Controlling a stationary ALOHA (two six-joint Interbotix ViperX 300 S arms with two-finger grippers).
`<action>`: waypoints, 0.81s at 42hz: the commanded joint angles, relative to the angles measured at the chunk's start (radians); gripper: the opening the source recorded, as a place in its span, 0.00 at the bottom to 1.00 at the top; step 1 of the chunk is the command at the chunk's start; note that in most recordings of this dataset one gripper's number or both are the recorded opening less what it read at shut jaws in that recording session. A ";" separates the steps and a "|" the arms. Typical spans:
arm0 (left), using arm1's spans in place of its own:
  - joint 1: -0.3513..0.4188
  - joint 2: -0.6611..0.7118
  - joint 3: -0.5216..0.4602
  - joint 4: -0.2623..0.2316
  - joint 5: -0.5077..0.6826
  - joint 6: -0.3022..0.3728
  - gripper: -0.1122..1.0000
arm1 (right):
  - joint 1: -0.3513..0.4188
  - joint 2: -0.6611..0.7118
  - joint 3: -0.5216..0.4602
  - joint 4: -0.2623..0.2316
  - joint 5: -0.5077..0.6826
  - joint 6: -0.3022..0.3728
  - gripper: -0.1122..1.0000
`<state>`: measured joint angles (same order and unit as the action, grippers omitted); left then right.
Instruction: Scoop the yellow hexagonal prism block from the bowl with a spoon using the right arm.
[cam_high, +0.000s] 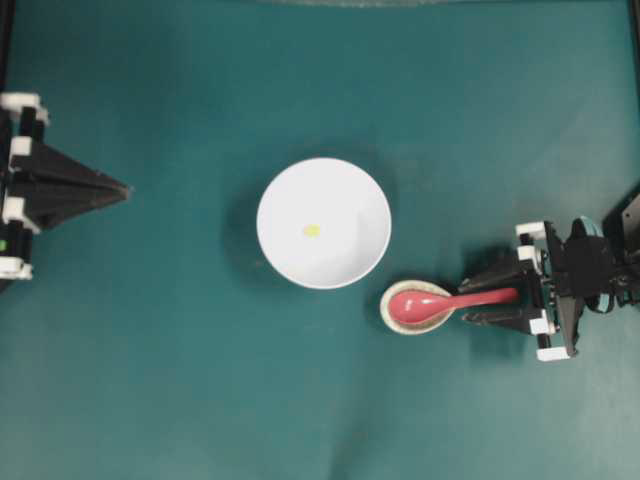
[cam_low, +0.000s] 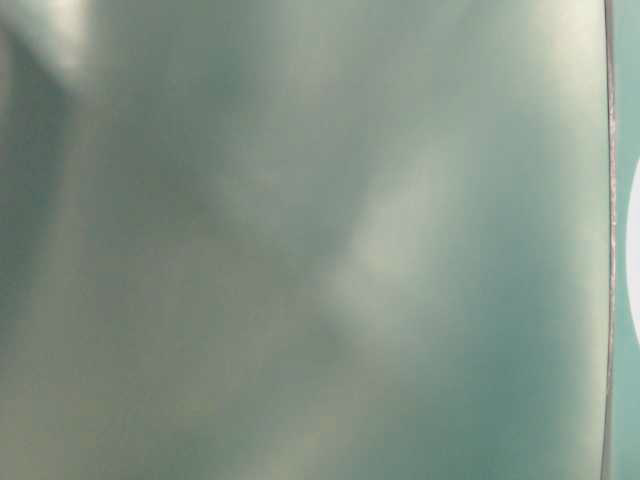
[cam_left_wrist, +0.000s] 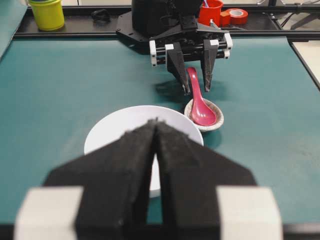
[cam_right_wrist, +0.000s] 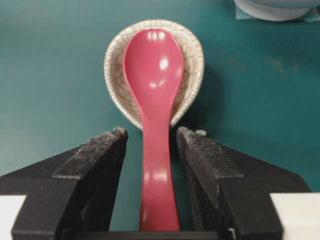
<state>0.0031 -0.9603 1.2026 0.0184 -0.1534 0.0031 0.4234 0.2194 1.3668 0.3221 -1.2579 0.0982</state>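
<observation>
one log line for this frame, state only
phase: pre-grasp | right gripper: open, straddling spoon handle, no contact seen | spoon: scoop in spoon rest | yellow block: in bowl | left gripper: shut, idle

The spoon (cam_right_wrist: 154, 90) rests in the spoon rest (cam_right_wrist: 116, 65), handle between the spread right pincer (cam_right_wrist: 150, 142).

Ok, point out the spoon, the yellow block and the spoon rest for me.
spoon (cam_right_wrist: 153, 65): right wrist view, middle of the scoop.
yellow block (cam_high: 311, 230): overhead view, centre of the block, inside the bowl.
spoon rest (cam_right_wrist: 116, 55): right wrist view, crackled left rim.
</observation>
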 joint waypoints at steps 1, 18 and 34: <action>0.000 0.009 -0.009 0.000 -0.005 0.000 0.10 | 0.003 -0.009 -0.003 0.002 -0.006 -0.002 0.56; 0.000 0.009 -0.009 0.000 -0.006 0.000 0.10 | 0.002 -0.017 0.000 0.006 -0.011 -0.002 0.31; 0.000 0.009 -0.011 0.000 -0.014 0.000 0.10 | -0.032 -0.233 0.026 0.012 0.137 -0.025 0.31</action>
<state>0.0031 -0.9603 1.2026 0.0184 -0.1549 0.0031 0.4019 0.0537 1.3959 0.3313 -1.1658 0.0828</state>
